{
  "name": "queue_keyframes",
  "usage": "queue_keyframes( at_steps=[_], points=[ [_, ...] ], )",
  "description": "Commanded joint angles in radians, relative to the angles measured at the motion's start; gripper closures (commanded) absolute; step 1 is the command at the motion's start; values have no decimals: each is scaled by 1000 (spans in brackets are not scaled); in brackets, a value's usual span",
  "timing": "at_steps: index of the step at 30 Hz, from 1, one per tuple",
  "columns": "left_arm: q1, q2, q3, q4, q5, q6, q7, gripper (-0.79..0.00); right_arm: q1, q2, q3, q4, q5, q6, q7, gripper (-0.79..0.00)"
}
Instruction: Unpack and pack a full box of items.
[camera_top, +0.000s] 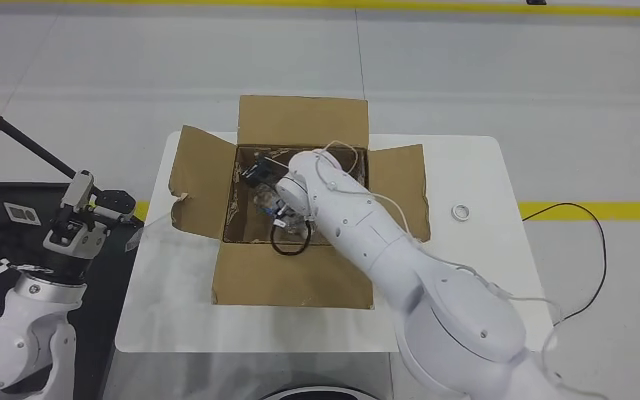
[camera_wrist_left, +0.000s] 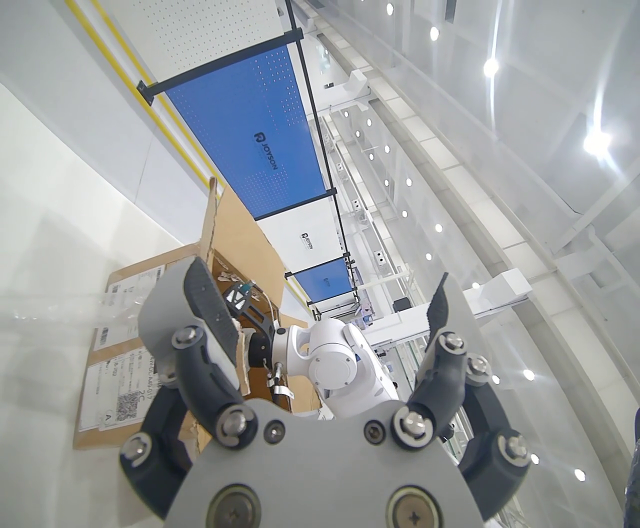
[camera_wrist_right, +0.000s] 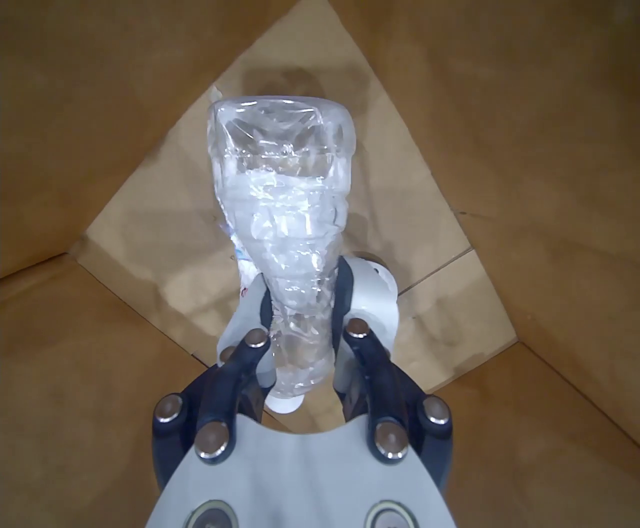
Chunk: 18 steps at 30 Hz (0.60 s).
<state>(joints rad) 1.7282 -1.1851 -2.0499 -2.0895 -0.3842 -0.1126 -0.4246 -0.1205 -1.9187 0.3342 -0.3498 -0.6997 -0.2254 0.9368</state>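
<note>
Box (camera_top: 290, 275) stands with its flaps spread on the white table (camera_top: 470, 190). The right gripper (camera_wrist_right: 302, 300) is down inside it, clamped on the neck end of a crushed clear bottle (camera_wrist_right: 282, 200). The left gripper (camera_wrist_left: 322, 295) hangs off the table's left edge, fingers spread wide and empty. A small white ring (camera_top: 462, 212) lies on the table to the right of the box.

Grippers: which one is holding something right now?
The right gripper, down in the box, clamps a crushed clear bottle; the left gripper is open, gripping nothing.
</note>
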Motion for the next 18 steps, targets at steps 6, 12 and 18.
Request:
queue_keyframes(
  at_steps=[6,12,18],
  points=[
    [0,-1,7,-5,4,2,1,-785,3,13,21,0,-7,-29,25,0],
    [1,-2,8,-7,10,5,6,-785,3,16,32,-3,-23,13,68,0],
    [-3,-2,13,-8,18,13,11,-785,12,27,43,-18,-50,26,96,0]
  ],
)
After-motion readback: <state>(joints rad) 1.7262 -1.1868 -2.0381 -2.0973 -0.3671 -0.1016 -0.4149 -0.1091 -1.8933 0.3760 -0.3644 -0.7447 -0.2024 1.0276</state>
